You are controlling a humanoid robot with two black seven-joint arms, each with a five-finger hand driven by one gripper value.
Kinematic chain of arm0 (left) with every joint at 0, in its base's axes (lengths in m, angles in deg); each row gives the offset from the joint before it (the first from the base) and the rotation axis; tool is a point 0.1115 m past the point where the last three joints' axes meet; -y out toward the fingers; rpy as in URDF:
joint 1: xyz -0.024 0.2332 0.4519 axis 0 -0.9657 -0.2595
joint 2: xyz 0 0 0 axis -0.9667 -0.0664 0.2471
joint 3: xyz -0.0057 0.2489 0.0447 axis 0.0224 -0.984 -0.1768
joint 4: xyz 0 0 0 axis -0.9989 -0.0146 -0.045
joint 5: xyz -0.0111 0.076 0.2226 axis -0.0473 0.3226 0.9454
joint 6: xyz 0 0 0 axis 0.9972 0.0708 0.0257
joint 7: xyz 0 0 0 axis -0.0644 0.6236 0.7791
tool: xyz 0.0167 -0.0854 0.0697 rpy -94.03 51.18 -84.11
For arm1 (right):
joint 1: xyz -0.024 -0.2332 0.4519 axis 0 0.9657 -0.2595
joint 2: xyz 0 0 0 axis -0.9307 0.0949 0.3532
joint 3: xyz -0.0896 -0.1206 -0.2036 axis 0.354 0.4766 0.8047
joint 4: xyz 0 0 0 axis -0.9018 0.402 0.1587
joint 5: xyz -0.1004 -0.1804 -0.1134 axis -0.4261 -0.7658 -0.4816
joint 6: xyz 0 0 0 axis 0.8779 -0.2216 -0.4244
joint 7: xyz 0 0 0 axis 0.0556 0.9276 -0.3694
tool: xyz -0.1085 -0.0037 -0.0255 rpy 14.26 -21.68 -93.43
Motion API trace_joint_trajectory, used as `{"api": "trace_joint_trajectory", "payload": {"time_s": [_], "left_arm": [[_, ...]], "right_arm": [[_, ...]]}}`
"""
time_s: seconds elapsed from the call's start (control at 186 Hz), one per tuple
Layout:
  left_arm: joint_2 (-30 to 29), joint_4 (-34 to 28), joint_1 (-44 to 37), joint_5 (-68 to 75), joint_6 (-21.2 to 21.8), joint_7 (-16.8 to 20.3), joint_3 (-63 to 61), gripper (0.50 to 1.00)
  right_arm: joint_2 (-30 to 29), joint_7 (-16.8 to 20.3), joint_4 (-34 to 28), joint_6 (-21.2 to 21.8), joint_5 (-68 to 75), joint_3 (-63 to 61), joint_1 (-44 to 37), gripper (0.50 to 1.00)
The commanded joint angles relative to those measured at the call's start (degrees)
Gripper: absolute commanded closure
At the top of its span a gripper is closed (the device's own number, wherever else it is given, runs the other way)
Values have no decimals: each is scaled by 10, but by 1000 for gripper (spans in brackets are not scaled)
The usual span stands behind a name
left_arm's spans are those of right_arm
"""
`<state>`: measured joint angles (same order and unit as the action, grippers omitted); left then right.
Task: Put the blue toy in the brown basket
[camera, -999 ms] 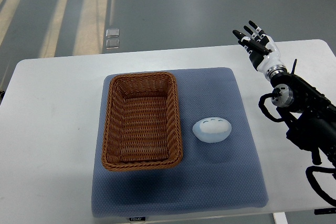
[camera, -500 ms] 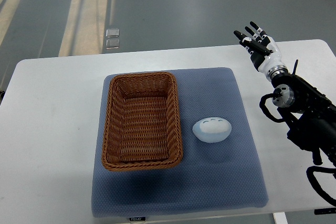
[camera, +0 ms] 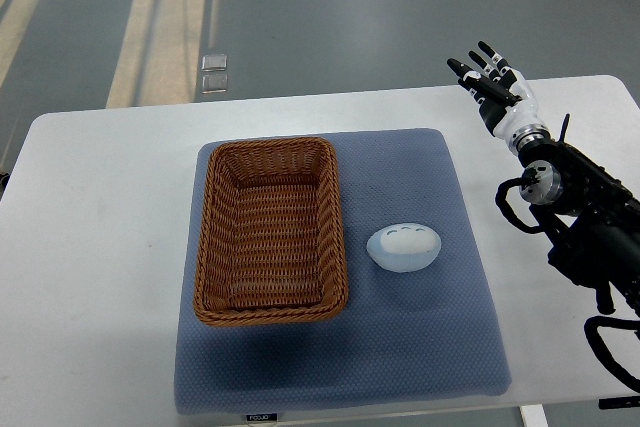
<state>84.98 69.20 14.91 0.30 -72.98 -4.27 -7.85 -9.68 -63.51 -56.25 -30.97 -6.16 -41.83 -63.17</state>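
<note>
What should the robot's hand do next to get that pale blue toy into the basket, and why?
Probably bring the right hand down and left toward the blue toy. The hand is open, holds nothing and hangs near the table's far edge, while the toy lies on the mat just right of the brown basket.

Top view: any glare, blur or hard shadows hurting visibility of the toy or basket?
Top view: sharp throughout, no motion blur, even on the raised right hand. Lighting is soft; the brown woven wicker basket casts only a faint shadow on the blue-grey mat. The pale blue oval toy is bright but keeps its surface marks. The strongest highlights are sunlit stripes on the grey floor, off the white table.
</note>
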Motion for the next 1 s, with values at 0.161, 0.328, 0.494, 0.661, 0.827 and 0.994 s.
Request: {"api": "trace_joint_trajectory", "payload": {"time_s": [0.161,0.328,0.494,0.661,0.827,0.994], "left_arm": [[0,0,0,0,0,0,0,500],[0,0,0,0,0,0,0,500],[0,0,0,0,0,0,0,500],[0,0,0,0,0,0,0,500],[0,0,0,0,0,0,0,500],[0,0,0,0,0,0,0,500]], "right_arm": [[6,2,-21,-3,1,3,1,587],[34,5,-54,-20,0,9,2,589],[61,8,-80,-26,-1,11,7,587],[80,9,-114,-36,-6,28,9,587],[138,10,-170,-13,-44,123,-1,587],[200,11,-246,27,-192,198,-25,589]]}}
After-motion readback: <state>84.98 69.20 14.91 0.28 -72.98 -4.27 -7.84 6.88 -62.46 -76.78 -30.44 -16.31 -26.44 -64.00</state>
